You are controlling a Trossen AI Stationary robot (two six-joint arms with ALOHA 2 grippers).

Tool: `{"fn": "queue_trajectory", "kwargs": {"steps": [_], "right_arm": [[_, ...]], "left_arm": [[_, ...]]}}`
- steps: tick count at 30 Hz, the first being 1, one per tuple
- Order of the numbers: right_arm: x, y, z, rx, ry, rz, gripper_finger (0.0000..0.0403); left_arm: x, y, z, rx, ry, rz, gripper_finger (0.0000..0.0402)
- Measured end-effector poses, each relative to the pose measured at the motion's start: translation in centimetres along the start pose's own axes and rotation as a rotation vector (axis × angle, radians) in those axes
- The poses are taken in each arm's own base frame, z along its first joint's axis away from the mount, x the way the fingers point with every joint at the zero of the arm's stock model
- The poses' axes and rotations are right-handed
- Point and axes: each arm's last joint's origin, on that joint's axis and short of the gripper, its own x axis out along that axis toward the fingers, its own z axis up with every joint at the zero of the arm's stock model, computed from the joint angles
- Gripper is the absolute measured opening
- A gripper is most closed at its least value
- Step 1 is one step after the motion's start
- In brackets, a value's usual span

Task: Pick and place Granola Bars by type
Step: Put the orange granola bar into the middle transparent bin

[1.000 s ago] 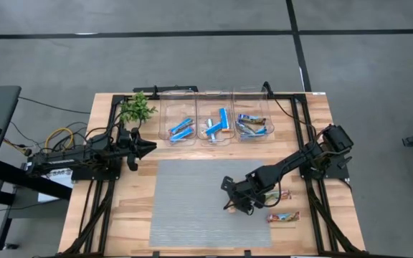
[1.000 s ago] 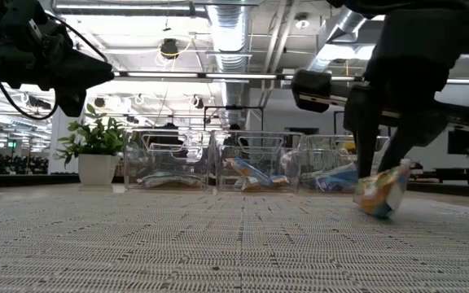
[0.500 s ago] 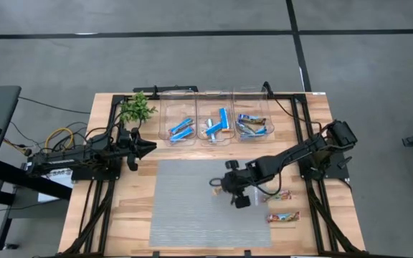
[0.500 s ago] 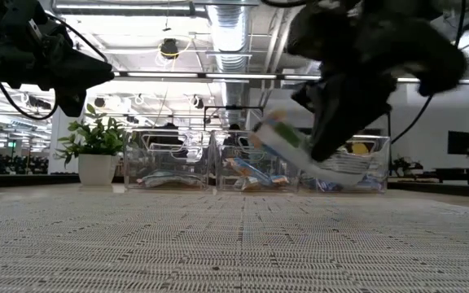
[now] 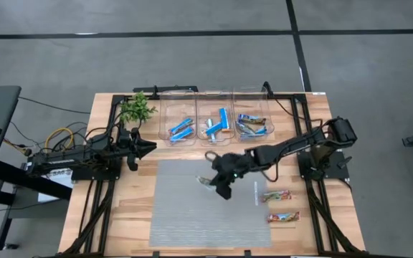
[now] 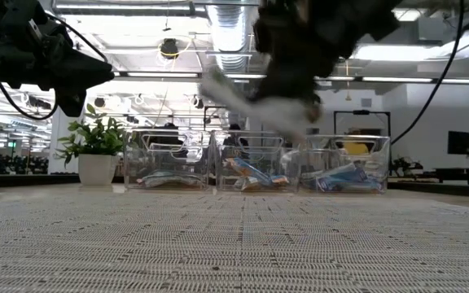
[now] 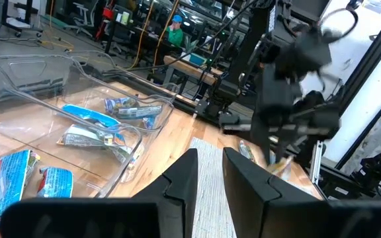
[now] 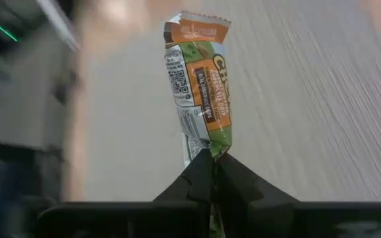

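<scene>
My right gripper hangs above the middle of the grey mat, shut on a tan and green granola bar, which shows in the high view and as a blur in the low view. Two more tan bars lie flat on the wood right of the mat. Other bars, mostly blue, lie in three clear bins along the far edge. My left gripper waits near the plant, open by a narrow gap. My right gripper pinches the bar by one end of its wrapper between its two fingertips. The rest of the bar sticks out past the fingertips toward the table's left. It is lifted clear of the mat and tilted.
A small green plant stands at the far left corner beside the bins. Dark frame rails run along both sides of the table. A person in a green top sits in the room beyond the table.
My right gripper, shut on the bar, has risen from the mat's right part and swung toward the table's left and far edge. The bar, whose lower end touched the mat a second ago, is now lifted clear and carried along.
</scene>
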Motion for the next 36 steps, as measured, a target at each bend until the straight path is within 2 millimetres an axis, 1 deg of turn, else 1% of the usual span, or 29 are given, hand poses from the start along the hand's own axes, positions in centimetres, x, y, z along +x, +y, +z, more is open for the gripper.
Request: {"fn": "queue_trajectory", "kwargs": {"steps": [4, 7, 10, 15, 17, 19, 24, 28, 36], "right_arm": [[-1.5, -0.8, 2.5, 0.062, -0.144, 0.069, 0.0006], [-3.0, -2.1, 4.6, 0.082, -0.271, 0.076, 0.0006], [-4.1, -4.4, 6.4, 0.125, -0.392, 0.014, 0.0006], [-6.3, -9.1, 8.3, 0.233, -0.533, -0.189, 0.0006], [-7.0, -10.9, 8.6, 0.258, -0.557, -0.275, 0.0006], [-7.6, -12.3, 8.8, 0.275, -0.584, -0.349, 0.0006], [-8.4, -14.8, 8.2, 0.324, -0.545, -0.554, 0.0006], [-8.7, -15.8, 7.6, 0.313, -0.486, -0.647, 0.0006], [-8.8, -16.2, 7.4, 0.311, -0.455, -0.662, 0.0006]], "left_arm": [[0.0, 0.0, 0.0, 0.0, 0.0, 0.0, 0.0063], [0.0, 0.0, 0.0, 0.0, 0.0, 0.0, 0.0063], [0.0, 0.0, 0.0, 0.0, 0.0, 0.0, 0.0063], [0.0, 0.0, 0.0, 0.0, 0.0, 0.0, 0.0063], [0.0, 0.0, 0.0, 0.0, 0.0, 0.0, 0.0063], [0.0, 0.0, 0.0, 0.0, 0.0, 0.001, 0.0063], [0.0, 0.0, 0.0, 0.0, 0.0, 0.001, 0.0063], [0.0, 0.0, 0.0, 0.0, 0.0, 0.0, 0.0063], [0.0, 0.0, 0.0, 0.0, 0.0, 0.0, 0.0063]]}}
